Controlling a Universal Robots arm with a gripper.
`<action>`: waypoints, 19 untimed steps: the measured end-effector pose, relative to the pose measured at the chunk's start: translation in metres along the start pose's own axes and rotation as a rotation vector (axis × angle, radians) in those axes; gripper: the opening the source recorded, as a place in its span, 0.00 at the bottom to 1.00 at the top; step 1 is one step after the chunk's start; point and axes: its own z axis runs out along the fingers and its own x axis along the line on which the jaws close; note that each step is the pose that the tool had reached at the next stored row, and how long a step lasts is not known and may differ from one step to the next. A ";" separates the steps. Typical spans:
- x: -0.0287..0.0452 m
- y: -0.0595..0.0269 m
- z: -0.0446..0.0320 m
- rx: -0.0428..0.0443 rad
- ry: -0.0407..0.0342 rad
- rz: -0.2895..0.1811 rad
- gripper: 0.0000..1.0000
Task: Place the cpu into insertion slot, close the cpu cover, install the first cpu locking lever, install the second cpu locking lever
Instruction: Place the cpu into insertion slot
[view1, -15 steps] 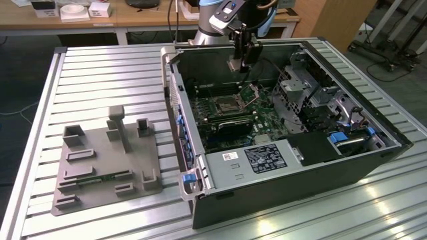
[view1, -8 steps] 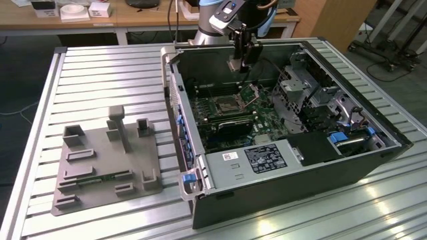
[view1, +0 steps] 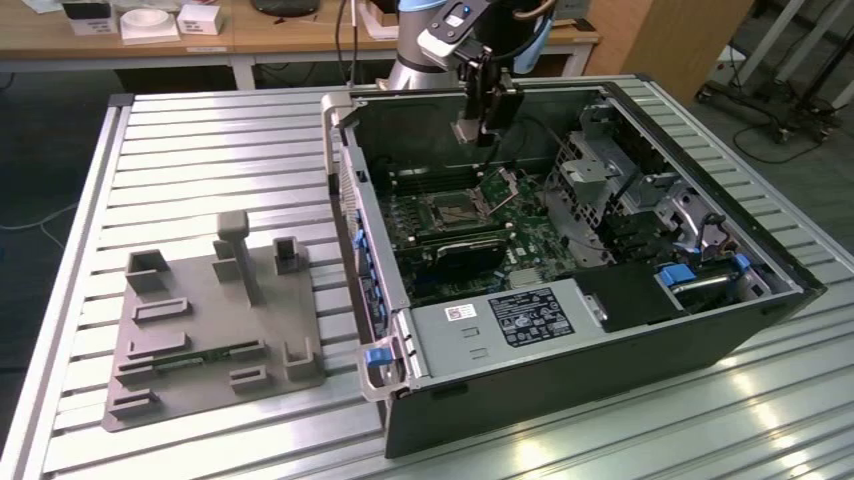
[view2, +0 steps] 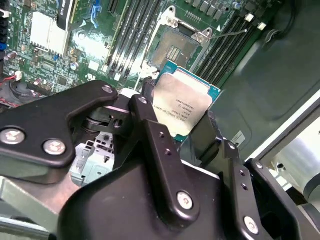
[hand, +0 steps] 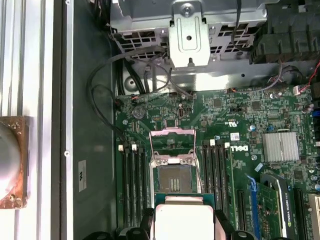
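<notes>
One cpu (view2: 182, 102) with faint print sits clamped in the gripper (view2: 177, 114).

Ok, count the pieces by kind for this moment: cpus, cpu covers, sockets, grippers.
cpu: 1, held between the gripper's fingers above the board
cpu cover: 1, swung up open
socket: 1, empty
gripper: 1
Total: 4
</notes>
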 end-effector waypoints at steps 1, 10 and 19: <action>0.0000 0.0007 0.0012 0.0014 0.0001 -0.004 0.54; 0.0003 0.0043 0.0168 0.0064 0.0030 -0.061 0.54; 0.0000 0.0034 0.0324 0.0141 0.0030 -0.061 0.54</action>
